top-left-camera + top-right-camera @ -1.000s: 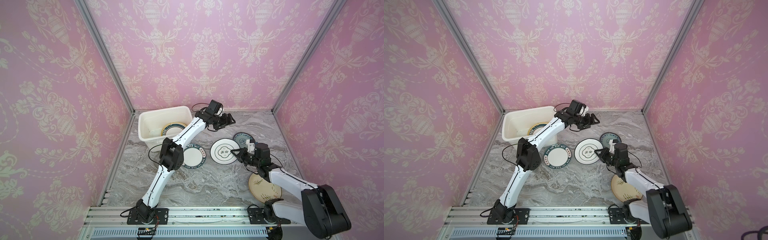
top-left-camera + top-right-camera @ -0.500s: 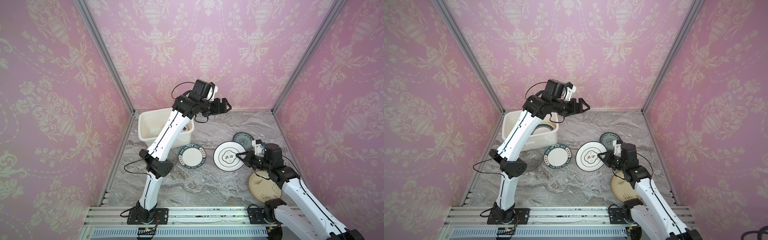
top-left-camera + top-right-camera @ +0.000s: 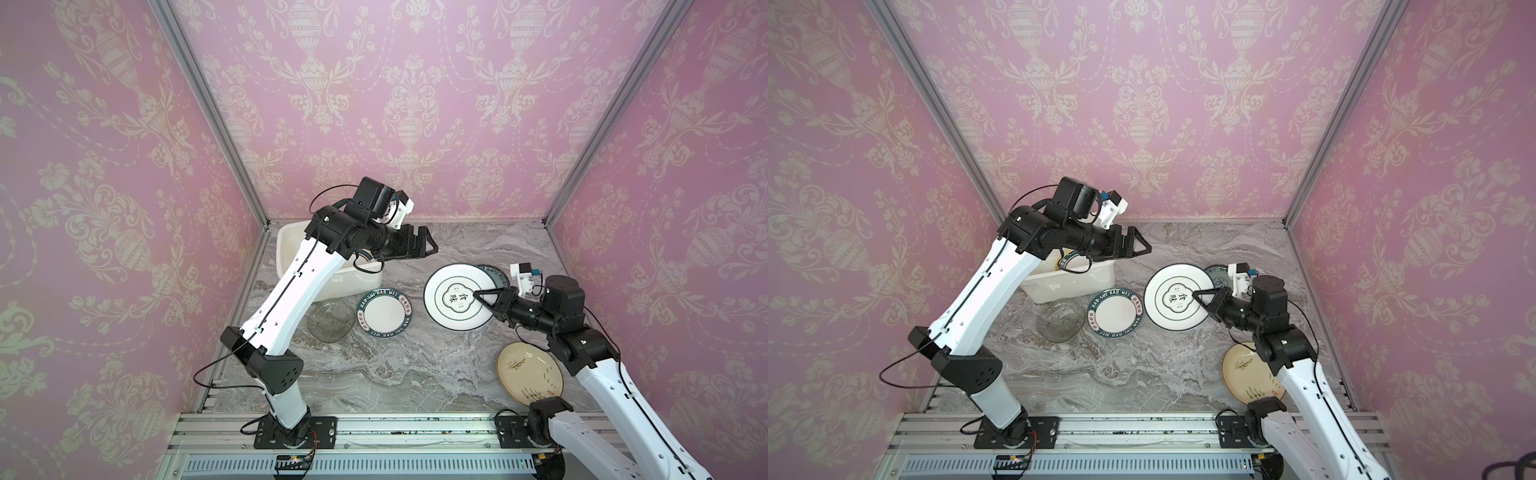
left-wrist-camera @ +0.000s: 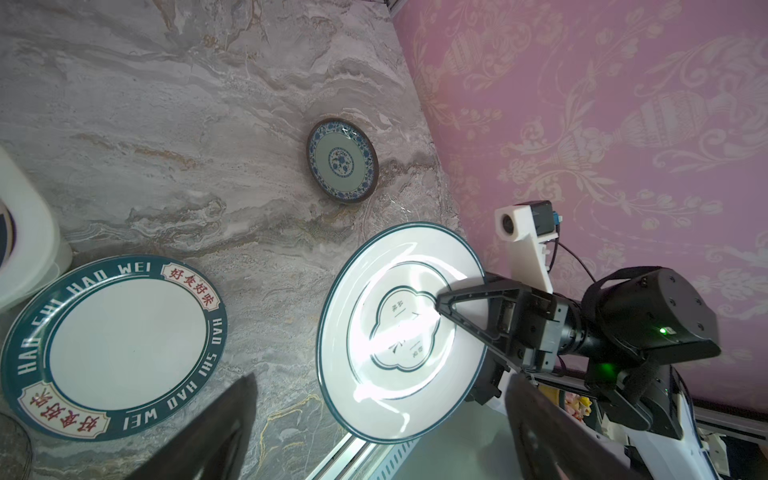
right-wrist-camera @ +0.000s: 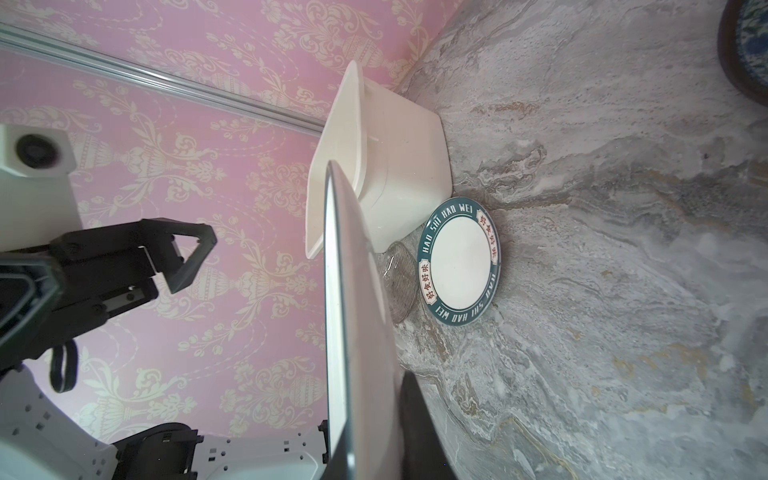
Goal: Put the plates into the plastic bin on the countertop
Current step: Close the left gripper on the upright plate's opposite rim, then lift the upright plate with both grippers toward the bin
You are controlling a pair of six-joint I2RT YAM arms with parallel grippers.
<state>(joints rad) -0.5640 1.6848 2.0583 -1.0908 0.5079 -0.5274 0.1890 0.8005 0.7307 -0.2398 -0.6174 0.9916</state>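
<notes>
The right gripper pinches the white dark-rimmed plate by its edge and holds it tilted, clear of the desk, right of centre in both top views. The left gripper hangs spread and empty just right of the plastic bin, which sits in the desk's upper left corner.

From where I stand this is the carry step, perhaps a hand-over. The plate has to travel left, into those open jaws or straight over the bin's rim, and then go down flat.

Four plates lie on the desk:
- the lettered plate
- the clear glass plate, just beside it
- the blue-patterned plate
- the cream plate, at lower right

The left arm covers most of the bin. In a top view only a sliver of a rimmed plate shows inside, so I can't count what is in there. In both top views the held plate hides half of the blue-patterned one, and the right arm cuts off the cream plate's edge. The finger under the held plate is out of sight.
</notes>
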